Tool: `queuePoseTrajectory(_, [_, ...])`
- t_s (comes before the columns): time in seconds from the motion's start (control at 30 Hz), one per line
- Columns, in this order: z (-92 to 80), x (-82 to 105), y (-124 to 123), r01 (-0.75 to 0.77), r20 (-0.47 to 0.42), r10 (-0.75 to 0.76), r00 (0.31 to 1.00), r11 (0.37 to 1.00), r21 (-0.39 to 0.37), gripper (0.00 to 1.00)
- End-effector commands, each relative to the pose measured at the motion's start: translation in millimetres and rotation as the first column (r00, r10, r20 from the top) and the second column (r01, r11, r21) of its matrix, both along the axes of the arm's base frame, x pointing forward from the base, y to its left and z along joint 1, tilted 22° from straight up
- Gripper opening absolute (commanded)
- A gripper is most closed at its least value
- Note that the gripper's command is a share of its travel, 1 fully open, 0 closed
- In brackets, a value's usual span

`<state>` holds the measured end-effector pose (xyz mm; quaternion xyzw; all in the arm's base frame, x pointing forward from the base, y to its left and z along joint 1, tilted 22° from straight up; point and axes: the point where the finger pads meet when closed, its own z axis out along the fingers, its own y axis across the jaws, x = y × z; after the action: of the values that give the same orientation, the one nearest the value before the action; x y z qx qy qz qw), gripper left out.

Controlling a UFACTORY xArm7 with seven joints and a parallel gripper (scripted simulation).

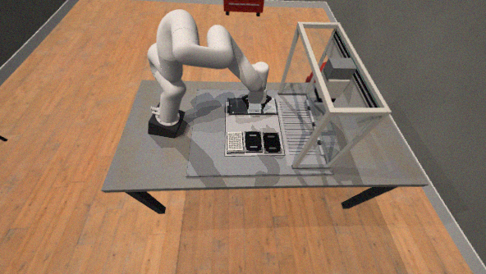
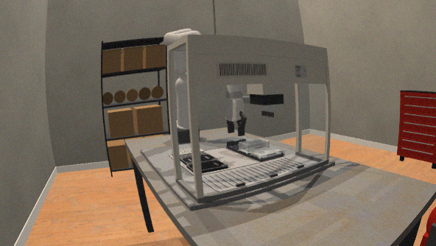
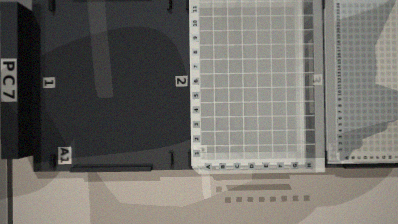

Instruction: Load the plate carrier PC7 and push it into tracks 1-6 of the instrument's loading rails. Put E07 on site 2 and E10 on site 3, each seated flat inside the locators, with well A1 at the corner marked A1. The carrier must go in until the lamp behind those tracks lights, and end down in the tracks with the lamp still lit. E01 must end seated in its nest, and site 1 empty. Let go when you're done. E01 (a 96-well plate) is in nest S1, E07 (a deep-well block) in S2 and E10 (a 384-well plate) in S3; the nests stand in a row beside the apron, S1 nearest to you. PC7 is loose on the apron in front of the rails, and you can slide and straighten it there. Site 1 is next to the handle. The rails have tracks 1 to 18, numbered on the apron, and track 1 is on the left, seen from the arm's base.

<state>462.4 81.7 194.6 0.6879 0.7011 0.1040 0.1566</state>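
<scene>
The dark plate carrier PC7 (image 3: 110, 85) lies on the apron (image 1: 252, 119) in front of the rails. Its handle end with the PC7 label (image 3: 8, 80) is at the left of the wrist view. Site 1 (image 3: 112, 82) is bare. The deep-well block E07 (image 3: 252, 85) sits on site 2, with its A and 1 labels at the lower left corner. The 384-well plate E10 (image 3: 362, 82) sits on site 3. The white plate E01 (image 1: 235, 142) is in nest S1. My gripper (image 2: 236, 127) is open and empty, hanging above the carrier (image 1: 245, 108); its fingers are out of the wrist view.
Nests S2 (image 1: 253, 141) and S3 (image 1: 272, 142) hold no plate. The loading rails (image 1: 295, 123) run under the instrument's frame (image 1: 336, 82), to the right of the carrier. A shelf with boxes (image 2: 132, 99) and a red cabinet (image 2: 417, 125) stand off the table.
</scene>
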Motion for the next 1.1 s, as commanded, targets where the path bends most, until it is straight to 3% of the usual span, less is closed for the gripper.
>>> queuePoseTrajectory(0.0, [8.0, -1.8, 1.1, -0.001, 0.003, 0.001, 1.0, 1.0, 0.001, 1.0])
queuePoseTrajectory(0.33, [20.3, -6.6, 2.0, -0.001, 0.003, 0.001, 1.0, 1.0, 0.001, 1.0])
queuePoseTrajectory(0.6, [20.3, -6.6, 2.0, -0.001, 0.003, 0.001, 1.0, 1.0, 0.001, 1.0])
queuePoseTrajectory(1.07, [15.8, -7.0, 62.0, -0.001, 0.003, 0.001, 1.0, 1.0, 0.002, 1.0])
